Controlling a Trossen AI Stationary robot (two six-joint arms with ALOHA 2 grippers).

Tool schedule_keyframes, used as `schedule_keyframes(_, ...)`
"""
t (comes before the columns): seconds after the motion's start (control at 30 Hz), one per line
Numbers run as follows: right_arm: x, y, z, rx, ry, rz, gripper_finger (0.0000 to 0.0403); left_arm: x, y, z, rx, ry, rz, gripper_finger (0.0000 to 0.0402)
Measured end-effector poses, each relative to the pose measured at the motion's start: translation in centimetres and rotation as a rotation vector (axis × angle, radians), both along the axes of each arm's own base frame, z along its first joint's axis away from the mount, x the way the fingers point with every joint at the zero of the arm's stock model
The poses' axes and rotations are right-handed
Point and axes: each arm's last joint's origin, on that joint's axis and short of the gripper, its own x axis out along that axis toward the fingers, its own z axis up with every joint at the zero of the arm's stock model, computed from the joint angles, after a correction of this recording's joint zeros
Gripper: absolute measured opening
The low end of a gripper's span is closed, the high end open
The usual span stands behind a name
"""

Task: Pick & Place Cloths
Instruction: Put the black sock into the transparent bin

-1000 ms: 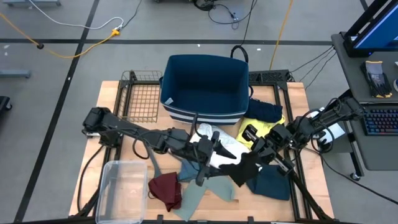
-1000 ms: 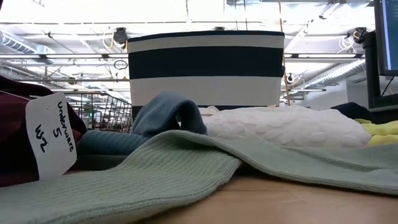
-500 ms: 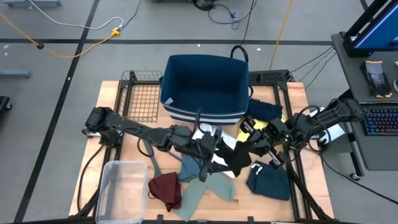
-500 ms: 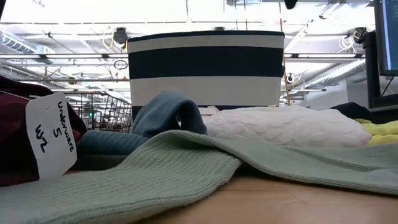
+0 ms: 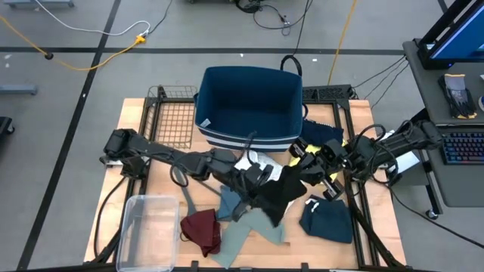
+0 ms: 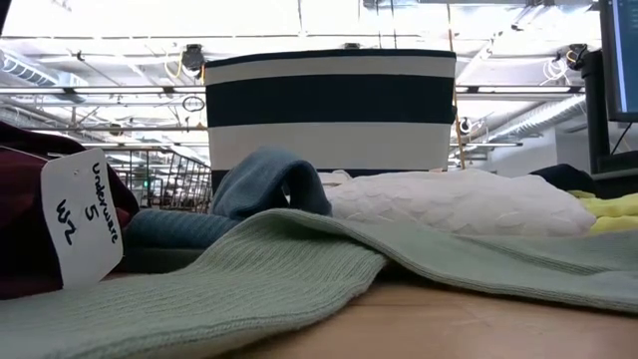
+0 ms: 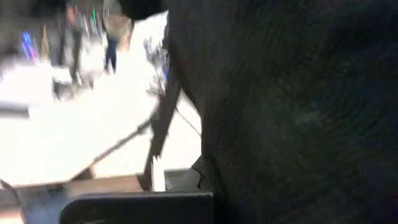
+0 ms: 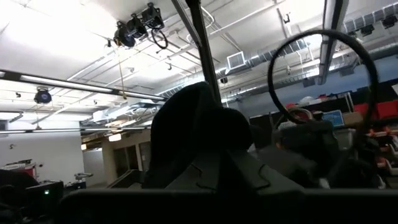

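- Around the work: navy striped bin point(image 5: 250, 106) at table rear, clear plastic tub point(image 5: 149, 230) at front left, wire rack point(image 5: 172, 121) beside bin.
- Black cloth point(image 5: 278, 193) stretched between left gripper point(image 5: 257, 175) and right gripper point(image 5: 308, 168), both clamped shut on it, just in front of bin.
- Below: white cloth point(image 6: 459, 204), grey-green cloth point(image 5: 236, 236), maroon cloth point(image 5: 201, 229), dark teal cloth point(image 5: 329, 222) lying on table; yellow cloth point(image 5: 316, 155) near right edge.

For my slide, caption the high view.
Both grippers, left and right, hold the black cloth stretched before the navy basket.
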Motion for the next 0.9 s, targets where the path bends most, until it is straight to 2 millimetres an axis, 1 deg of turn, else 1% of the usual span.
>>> schedule_keyframes(0.07,-0.2,-0.1,0.1,0.015,0.02,0.014,0.0022,-0.2,0.0,-0.4,-0.045,0.115,-0.028,0.0004)
schedule_keyframes(0.2,-0.5,-0.2,-0.2,0.039,0.119,0.042,0.0052,-1.5,0.2,-0.7,-0.114,0.364,-0.032,0.0002)
schedule_keyframes(0.33,-0.9,0.0,-1.0,0.006,0.244,0.052,0.0084,-3.7,0.3,0.0,-0.167,0.564,0.008,0.0002)
schedule_keyframes(0.43,-1.1,0.3,-1.7,-0.011,0.347,0.069,0.0104,-6.1,0.1,1.2,-0.214,0.673,0.062,0.0001)
schedule_keyframes(0.53,-1.5,0.5,-2.2,-0.036,0.417,0.082,0.0119,-8.8,-0.1,3.1,-0.265,0.724,0.134,0.0001)
schedule_keyframes(0.63,-1.9,0.7,-2.3,-0.048,0.441,0.092,0.0126,-11.6,-0.1,5.0,-0.32,0.717,0.233,0.0001)
schedule_keyframes(0.77,-2.2,0.8,-2.2,-0.055,0.437,0.102,0.0125,-15.4,-0.5,7.2,-0.381,0.669,0.358,0.0001)
schedule_keyframes(0.9,-2.3,0.8,-2.1,-0.072,0.426,0.095,0.0117,-18.9,-1.1,8.7,-0.435,0.63,0.436,0.0)
